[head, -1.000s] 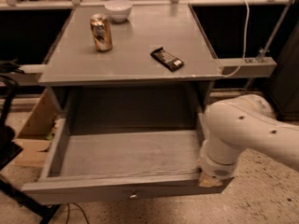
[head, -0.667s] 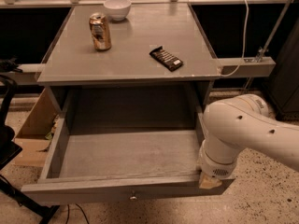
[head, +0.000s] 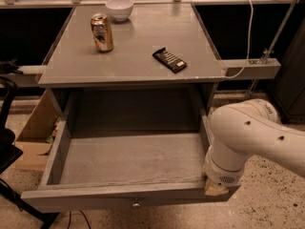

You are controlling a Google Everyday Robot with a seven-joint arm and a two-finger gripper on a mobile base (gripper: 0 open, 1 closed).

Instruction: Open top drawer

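The top drawer (head: 128, 194) of the grey table is pulled far out toward me. Its grey box interior (head: 131, 159) is bare. A small round metal knob (head: 137, 204) sits at the centre of its front panel. My white arm (head: 248, 137) comes in from the right. The gripper (head: 215, 189) is at the right end of the drawer's front panel, by the front right corner, mostly hidden under the arm's wrist.
On the table top (head: 133, 56) stand a drink can (head: 102, 32), a white bowl (head: 119, 8) and a dark snack bar (head: 169, 59). A cardboard box (head: 35, 128) sits on the floor at the left, with black gear (head: 7, 142) beside it. A rail with a white cable (head: 250, 68) runs at the right.
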